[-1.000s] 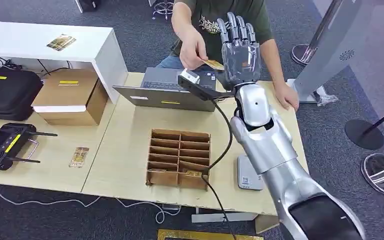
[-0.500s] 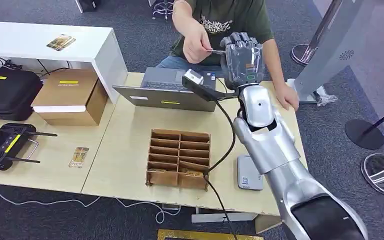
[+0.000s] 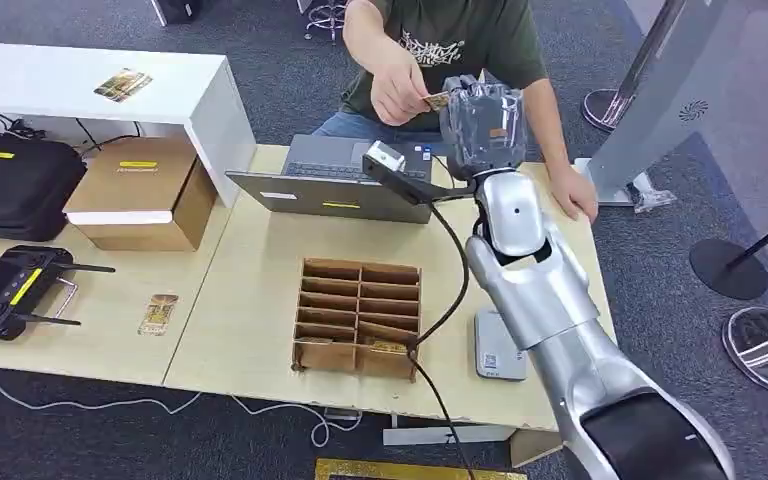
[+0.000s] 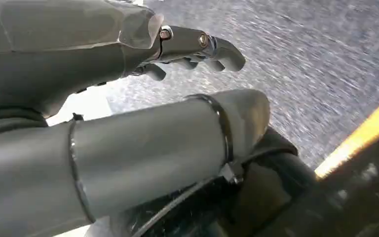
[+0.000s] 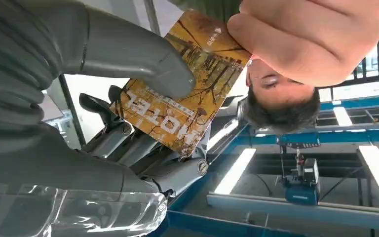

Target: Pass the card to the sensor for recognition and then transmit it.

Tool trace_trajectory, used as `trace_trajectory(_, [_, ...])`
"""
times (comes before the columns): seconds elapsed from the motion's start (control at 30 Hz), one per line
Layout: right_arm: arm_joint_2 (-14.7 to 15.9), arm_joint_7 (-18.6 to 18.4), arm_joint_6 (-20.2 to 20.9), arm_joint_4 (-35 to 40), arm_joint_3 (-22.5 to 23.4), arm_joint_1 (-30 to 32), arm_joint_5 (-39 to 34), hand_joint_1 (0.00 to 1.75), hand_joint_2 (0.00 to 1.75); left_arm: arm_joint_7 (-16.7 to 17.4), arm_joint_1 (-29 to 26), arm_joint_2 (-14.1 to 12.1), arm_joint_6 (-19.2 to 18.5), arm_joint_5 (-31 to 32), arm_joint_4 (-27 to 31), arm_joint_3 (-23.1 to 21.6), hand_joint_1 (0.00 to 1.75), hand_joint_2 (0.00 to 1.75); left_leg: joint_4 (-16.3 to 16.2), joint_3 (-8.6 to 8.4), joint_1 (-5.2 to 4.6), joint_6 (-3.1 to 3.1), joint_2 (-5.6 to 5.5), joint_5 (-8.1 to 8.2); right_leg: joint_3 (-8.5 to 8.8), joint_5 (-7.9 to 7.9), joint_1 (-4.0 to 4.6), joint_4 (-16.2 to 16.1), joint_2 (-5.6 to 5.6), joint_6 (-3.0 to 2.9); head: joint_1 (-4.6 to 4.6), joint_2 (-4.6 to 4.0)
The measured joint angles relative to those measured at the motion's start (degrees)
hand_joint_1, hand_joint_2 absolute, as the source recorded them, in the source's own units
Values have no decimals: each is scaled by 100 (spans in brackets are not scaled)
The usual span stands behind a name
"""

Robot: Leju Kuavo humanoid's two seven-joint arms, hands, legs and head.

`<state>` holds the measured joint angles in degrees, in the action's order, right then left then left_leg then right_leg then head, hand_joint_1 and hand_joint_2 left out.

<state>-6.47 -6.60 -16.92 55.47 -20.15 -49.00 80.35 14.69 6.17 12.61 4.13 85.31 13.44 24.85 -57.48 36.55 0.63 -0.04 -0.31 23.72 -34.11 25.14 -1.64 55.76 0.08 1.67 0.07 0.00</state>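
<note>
The yellow-brown printed hotel card (image 5: pixel 187 94), at upper centre of the head view above the bench (image 3: pixel 260 300), is pinched by the right hand (image 3: pixel 482 120), its long axis running out to the person's hand (image 3: pixel 397 88) gripping its far end.

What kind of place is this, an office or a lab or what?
Probably an office-like robot test space: grey carpet floor, a light wood table with a laptop and a compartmented cardboard organizer, and a person seated across handing over a card.
</note>
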Motion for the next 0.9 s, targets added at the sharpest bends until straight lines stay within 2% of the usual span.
trace_trajectory(0.17, [-9, 11, 15, 0, -7, 1, -64, 175, 175, 188, -44, 7, 271, -9, 0, 0, 0, 0, 0, 1, -1, 0, 0, 0, 0, 0, -1, 0, -1, 0, 2, 0])
trace_trajectory(0.27, [-63, 61, 304, 0, 7, -4, -460, 175, 175, 2, -15, -28, 32, -90, 0, 0, 0, 0, 0, 1, -1, 0, 0, 0, 0, 0, -1, 0, -1, 0, 2, 0])
trace_trajectory(0.43, [-289, 315, 1185, 2, 405, -36, -2257, 175, 175, -31, -4, -103, -55, -184, 0, 2, 0, 0, 0, 1, 1, 0, -1, 0, -2, 1, 0, 0, -3, -1, 2, 0])
trace_trajectory(0.53, [-337, 352, 1438, 7, 612, -47, -2822, 175, 175, -26, -7, -120, -42, -199, 0, 2, 0, 0, 0, 1, 0, 0, -1, 0, -1, 0, 0, 2, 0, -1, 0, 0])
trace_trajectory(0.67, [-343, 350, 1576, 7, 721, -61, -3278, 175, 175, 19, -9, -133, 28, -197, 0, 2, 0, 0, -2, 1, 0, 0, 0, 0, -2, 0, 0, 2, -1, 0, 2, 0])
trace_trajectory(0.8, [-332, 361, 1622, 7, 772, -60, -3605, 175, 175, 225, -44, -79, 343, -162, 0, 2, 0, 0, -5, 1, -1, 1, 1, 1, -3, 0, -1, 1, 0, 0, 0, 0])
trace_trajectory(0.9, [-282, 356, 1593, 7, 776, -58, -3763, 175, 175, 264, -69, -26, 413, -157, 0, 2, 0, 0, -6, 1, 0, 1, 2, 1, -3, 1, -1, 1, 1, 0, 0, 0])
